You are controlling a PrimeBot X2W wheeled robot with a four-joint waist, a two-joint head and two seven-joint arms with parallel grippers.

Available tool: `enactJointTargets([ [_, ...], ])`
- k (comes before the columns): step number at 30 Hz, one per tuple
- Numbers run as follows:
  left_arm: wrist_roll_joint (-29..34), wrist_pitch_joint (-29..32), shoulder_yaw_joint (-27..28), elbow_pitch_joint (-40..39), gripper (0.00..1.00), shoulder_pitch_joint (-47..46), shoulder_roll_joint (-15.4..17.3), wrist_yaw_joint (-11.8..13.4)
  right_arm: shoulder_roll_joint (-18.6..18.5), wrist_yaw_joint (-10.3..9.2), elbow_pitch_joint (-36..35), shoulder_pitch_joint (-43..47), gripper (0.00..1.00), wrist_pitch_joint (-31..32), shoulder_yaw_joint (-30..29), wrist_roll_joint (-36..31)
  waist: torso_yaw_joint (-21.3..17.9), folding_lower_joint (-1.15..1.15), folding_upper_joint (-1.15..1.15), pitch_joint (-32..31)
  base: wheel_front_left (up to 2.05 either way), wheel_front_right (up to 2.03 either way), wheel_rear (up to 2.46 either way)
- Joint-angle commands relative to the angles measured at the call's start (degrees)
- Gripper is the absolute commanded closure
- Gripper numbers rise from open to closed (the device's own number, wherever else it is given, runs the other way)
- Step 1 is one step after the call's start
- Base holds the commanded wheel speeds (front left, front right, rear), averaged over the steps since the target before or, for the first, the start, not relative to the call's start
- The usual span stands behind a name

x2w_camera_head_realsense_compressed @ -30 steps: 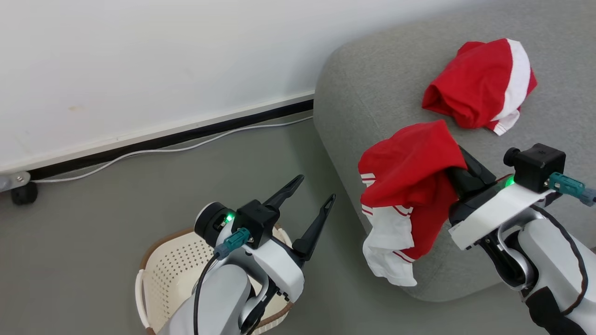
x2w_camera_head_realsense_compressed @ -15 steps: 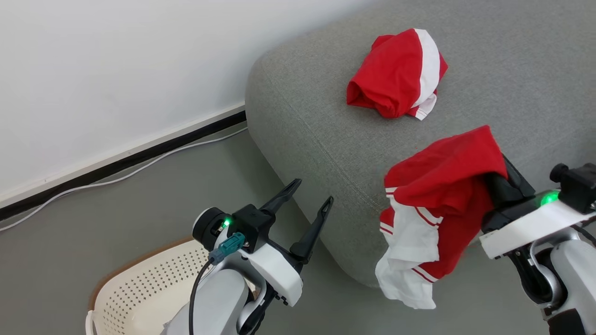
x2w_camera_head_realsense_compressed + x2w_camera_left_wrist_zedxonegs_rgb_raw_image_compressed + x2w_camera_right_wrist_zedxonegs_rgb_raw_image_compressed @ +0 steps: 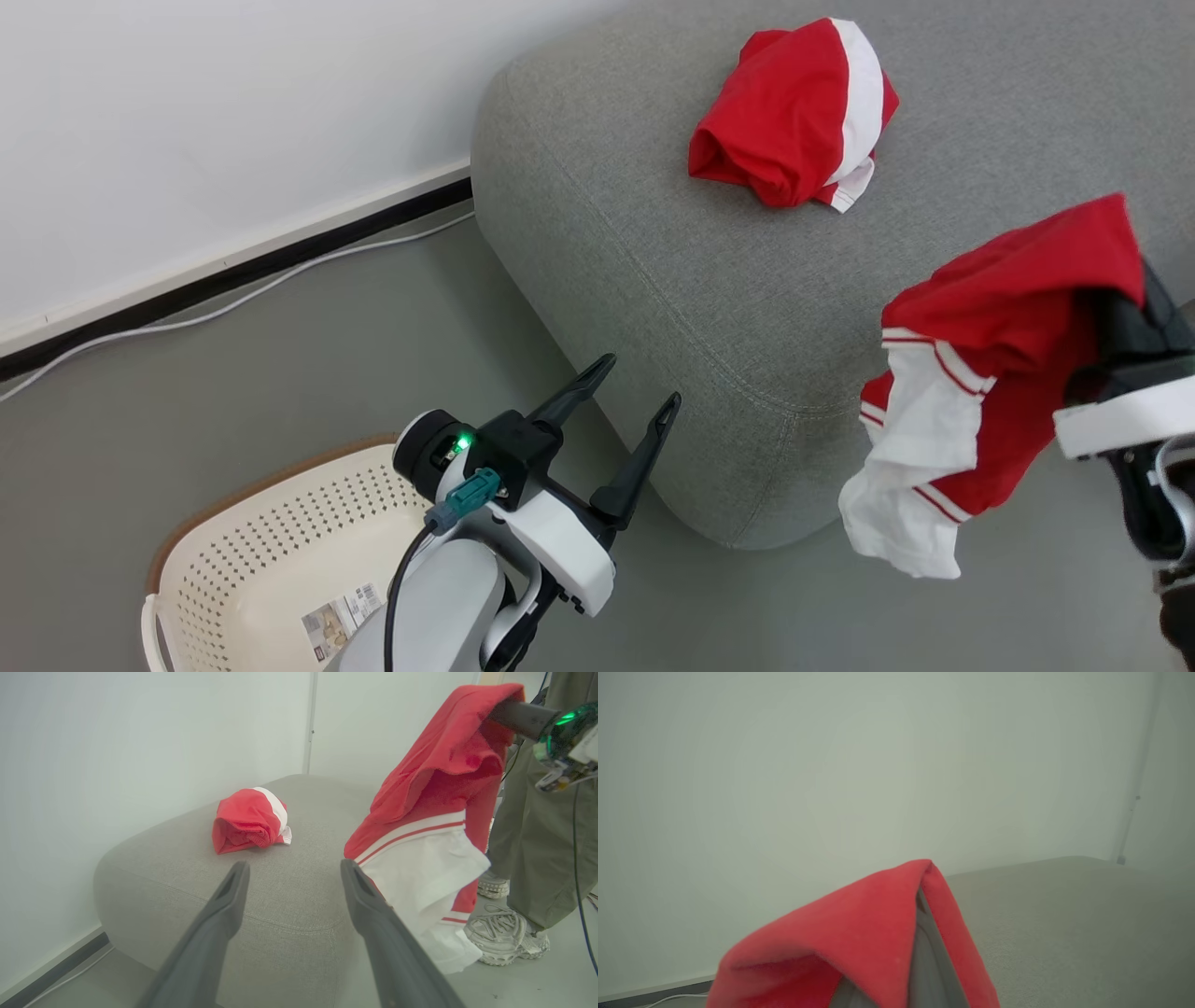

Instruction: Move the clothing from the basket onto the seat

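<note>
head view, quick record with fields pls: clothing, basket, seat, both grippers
garment one: bunched up on top of the seat
garment two: hanging in the air by the seat's edge
basket: on the floor, no clothing in its visible part
left gripper: open, empty, between basket and seat
right gripper: shut on garment two
person (left wrist view only): legs and shoes, standing beside the seat
</note>
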Motion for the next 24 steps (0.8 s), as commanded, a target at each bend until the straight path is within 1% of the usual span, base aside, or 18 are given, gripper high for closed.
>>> enactJointTargets([
  [1,0.14,-0.34,1.41,-1.65,0.0,-1.01,0.29,-0.19,-1.0,0.17,-1.08,-3.2,1.0,-0.76,-1.24,-1.36,0.72,0.0,0.0,1.61,0.0,0.0,0.0],
  [6,0.48,-0.34,-1.13,-2.64,0.0,-3.19,0.29,-0.31,-0.21,0.17,0.49,-8.17,1.0,-0.76,-7.26,-4.89,3.48,0.0,0.0,5.87,0.0,0.0,0.0],
  [14,1.3,-0.34,-4.44,-1.54,0.0,-6.75,0.41,-0.39,0.04,0.17,4.71,-17.3,1.0,-0.76,-13.58,-8.79,7.95,0.0,0.0,13.43,0.0,0.0,0.0],
  [20,0.98,-0.34,-6.49,-1.58,0.0,-9.12,0.84,-0.4,-0.85,0.17,6.72,-24.74,1.0,-0.76,-19.69,-11.23,11.32,0.0,0.0,18.69,0.0,0.0,0.0],
  [24,0.63,-0.34,-7.18,-1.9,0.0,-10.2,0.83,-0.41,-2.42,0.17,9.01,-29.43,1.0,-0.76,-22.5,-12.74,13.4,0.0,0.0,21.54,0.0,0.0,0.0],
])
